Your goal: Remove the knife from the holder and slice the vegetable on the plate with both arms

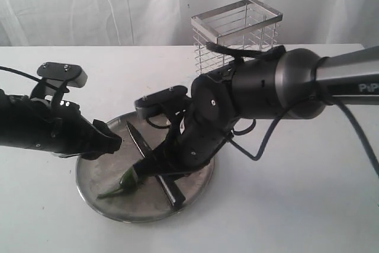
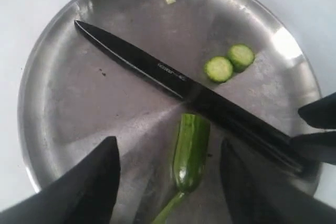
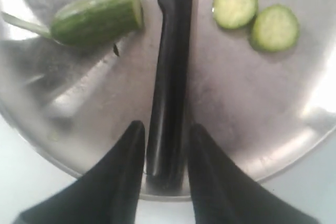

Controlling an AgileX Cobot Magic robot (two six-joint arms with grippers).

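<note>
The knife (image 2: pixel 173 80) lies flat across the plate (image 2: pixel 52 103), tip toward the far left, handle reaching the near right rim. The right end effector (image 3: pixel 166 128) hovers above the handle, its fingers clear of it. The left end effector (image 2: pixel 169 148) hangs with fingers wide apart and empty above the vegetable (image 2: pixel 190 148), which lies cut end against the blade. Two round slices (image 2: pixel 218 68) lie touching each other across the blade. The holder (image 1: pixel 237 34) stands on the far counter (image 1: pixel 296 205).
</note>
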